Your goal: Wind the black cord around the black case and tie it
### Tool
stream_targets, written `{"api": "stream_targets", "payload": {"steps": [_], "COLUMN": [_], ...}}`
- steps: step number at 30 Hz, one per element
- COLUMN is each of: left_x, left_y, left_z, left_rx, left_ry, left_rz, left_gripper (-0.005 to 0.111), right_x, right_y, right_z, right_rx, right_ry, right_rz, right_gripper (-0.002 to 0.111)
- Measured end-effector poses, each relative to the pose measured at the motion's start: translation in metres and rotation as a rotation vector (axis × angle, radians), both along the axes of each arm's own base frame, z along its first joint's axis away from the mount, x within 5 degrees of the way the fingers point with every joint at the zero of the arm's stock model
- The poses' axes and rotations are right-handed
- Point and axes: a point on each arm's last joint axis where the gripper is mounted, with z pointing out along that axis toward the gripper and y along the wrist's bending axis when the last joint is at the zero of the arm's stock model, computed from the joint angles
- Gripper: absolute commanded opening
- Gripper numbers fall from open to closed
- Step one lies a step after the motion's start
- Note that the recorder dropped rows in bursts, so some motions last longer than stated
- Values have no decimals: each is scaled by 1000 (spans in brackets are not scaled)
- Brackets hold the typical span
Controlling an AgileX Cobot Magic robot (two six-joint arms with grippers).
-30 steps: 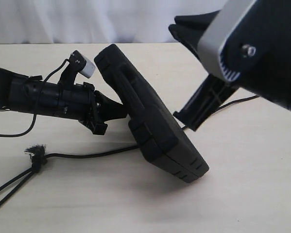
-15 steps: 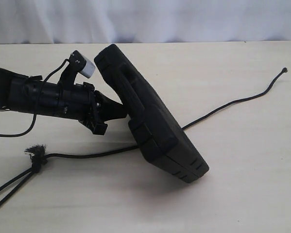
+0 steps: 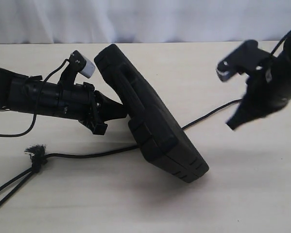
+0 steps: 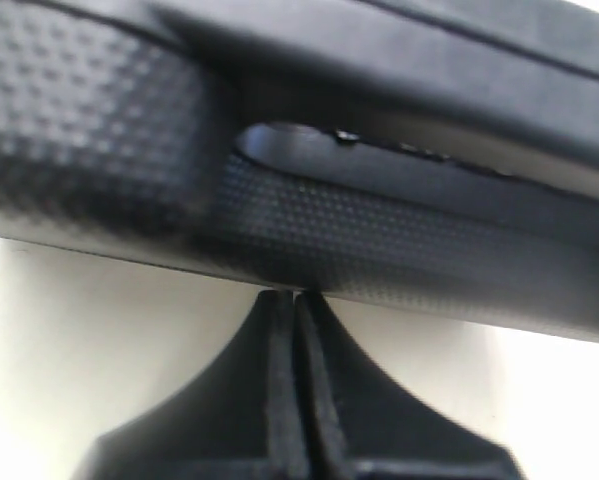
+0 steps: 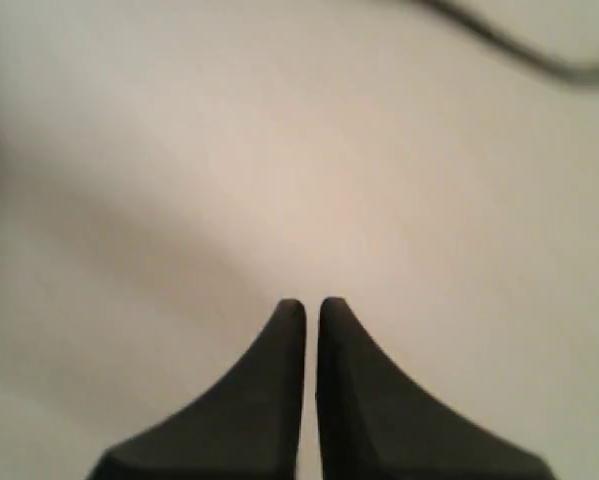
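the black case [image 3: 150, 121] stands tilted on one edge at centre frame, the left tool [image 3: 117, 112], closed, pressing its tips against the case's face. the black cord [image 3: 87, 154] runs beneath it from lower left toward the right tool [image 3: 232, 124], closed and empty above the pale surface [image 3: 242, 194].

Matt pebbled case [image 3: 155, 126], braided cord [image 3: 82, 155], possibly wooden table [image 3: 242, 194]

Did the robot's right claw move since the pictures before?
Yes. Half a second ago it was out of the exterior view; now the right gripper hangs at the right, beyond the unmoved black case, near the black cord.
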Motion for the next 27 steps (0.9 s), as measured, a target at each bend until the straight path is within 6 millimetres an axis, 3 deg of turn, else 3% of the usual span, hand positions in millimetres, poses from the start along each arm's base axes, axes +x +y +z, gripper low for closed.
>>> {"api": "stream_targets", "payload": {"steps": [1,2,4,6,7,11,12,17,22,27], "left_x": [0,0,0,0,0,0,0,0,0,0], "left_y": [0,0,0,0,0,0,0,0,0,0], "left_z": [0,0,0,0,0,0,0,0,0,0], "left_rx": [0,0,0,0,0,0,0,0,0,0], "left_ry": [0,0,0,0,0,0,0,0,0,0], "left_rz": [0,0,0,0,0,0,0,0,0,0], "left_gripper": [0,0,0,0,0,0,0,0,0,0], "right_x": [2,5,-1,-13,-31,-68,-87,-133,-165,-188], "right_y": [6,18,20,17,11,6,11,27,32,42], "right_z": [6,28,47,61,61,35,23,14,-11,-32], "right_rx": [87,292,440,536,590,619,642,597,470,489], "right_ry": [-74,-292,-499,-679,-802,-879,-900,-941,-876,-786], "right_rz": [15,26,29,39,48,105,179,401,538,617], "right_gripper": [4,4,4,4,4,5,5,5,5,5]}}
